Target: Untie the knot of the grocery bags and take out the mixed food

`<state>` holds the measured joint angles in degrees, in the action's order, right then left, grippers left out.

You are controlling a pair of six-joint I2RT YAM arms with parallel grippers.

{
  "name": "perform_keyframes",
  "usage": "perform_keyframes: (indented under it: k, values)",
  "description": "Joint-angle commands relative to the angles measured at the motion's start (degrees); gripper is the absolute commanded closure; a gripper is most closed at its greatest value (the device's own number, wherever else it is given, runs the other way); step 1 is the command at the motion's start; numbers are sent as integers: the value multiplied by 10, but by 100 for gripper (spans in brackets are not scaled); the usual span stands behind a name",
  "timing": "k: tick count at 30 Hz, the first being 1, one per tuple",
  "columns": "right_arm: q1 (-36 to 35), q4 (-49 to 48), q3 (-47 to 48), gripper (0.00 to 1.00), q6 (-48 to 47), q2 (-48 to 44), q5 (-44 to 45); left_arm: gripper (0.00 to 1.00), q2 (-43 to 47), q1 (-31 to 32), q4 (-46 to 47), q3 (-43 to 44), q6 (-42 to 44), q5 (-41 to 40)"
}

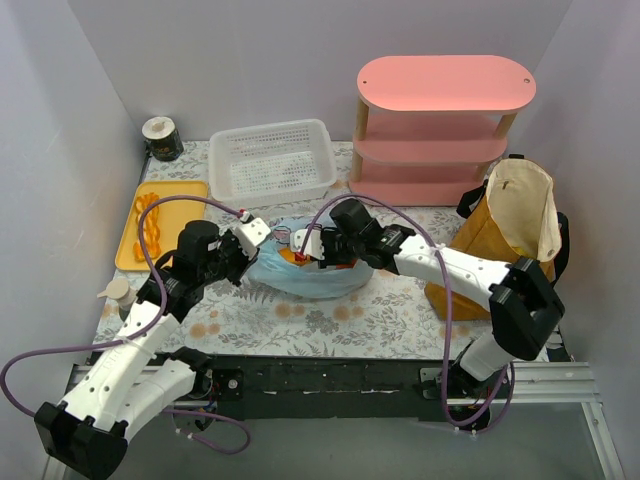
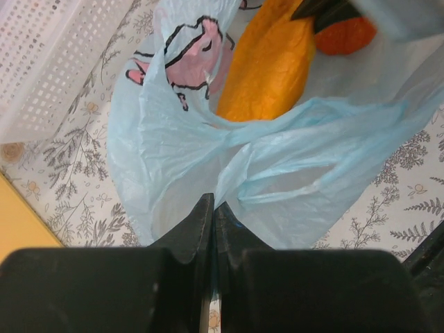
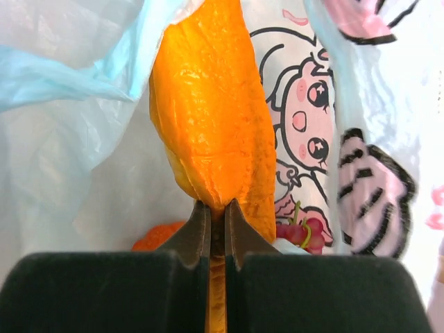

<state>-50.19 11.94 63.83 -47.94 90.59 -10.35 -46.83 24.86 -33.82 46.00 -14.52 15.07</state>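
The pale blue plastic bag point(image 1: 300, 268) lies open mid-table. My left gripper point(image 1: 243, 252) is shut on its left edge point(image 2: 208, 173). My right gripper point(image 1: 303, 250) reaches into the bag and is shut on an orange-tan pastry piece point(image 3: 211, 118), which also shows in the left wrist view point(image 2: 267, 66). Inside the bag lie a small orange fruit point(image 2: 345, 35), seen low in the right wrist view too point(image 3: 158, 237), and reddish grapes point(image 3: 305, 231). The mustard-brown tote point(image 1: 510, 235) stands at the right, open and showing cream lining.
A white perforated basket point(image 1: 271, 160) sits behind the bag. A yellow tray point(image 1: 158, 222) with pastry strips is at the left. A pink three-tier shelf point(image 1: 440, 130) stands at the back right. A dark cup with a white rim point(image 1: 161, 138) is back left.
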Motion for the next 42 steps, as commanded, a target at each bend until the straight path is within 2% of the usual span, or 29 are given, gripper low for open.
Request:
perform_keyframes:
  k: [1, 8, 14, 21, 24, 28, 32, 36, 39, 40, 41, 42]
  values:
    - [3, 63, -2, 99, 18, -51, -20, 100, 3, -3, 16, -7, 3, -24]
    - [19, 119, 3, 99, 19, -109, -38, 100, 2, -3, 15, -13, 3, -36]
    - [42, 132, 28, 99, 72, -115, -46, 100, 2, -3, 9, -22, 1, -44]
    - [74, 116, -39, 99, 56, -135, -2, 100, -6, -3, 16, -9, -3, -79]
    - [98, 122, -31, 99, 64, -145, -53, 100, -5, -3, 32, -17, -15, -103]
    - [115, 109, -5, 99, 69, -161, -146, 100, -19, -3, 18, -14, -11, -74]
    - [114, 104, 3, 99, 65, -175, -191, 100, -38, -3, 17, -5, -9, -52]
    - [114, 79, 23, 99, 112, -171, -230, 100, -61, -3, 25, 12, -19, -23]
    - [114, 61, 52, 99, 143, -156, -267, 87, -76, -3, 29, 35, -31, -4]
    - [114, 56, 65, 99, 168, -153, -273, 68, -77, -2, 29, 42, -32, -1]
    - [114, 50, 69, 99, 180, -146, -275, 58, -79, -3, 28, 54, -36, 0]
    - [115, 36, 72, 99, 193, -145, -274, 53, -82, -3, 26, 62, -37, 2]
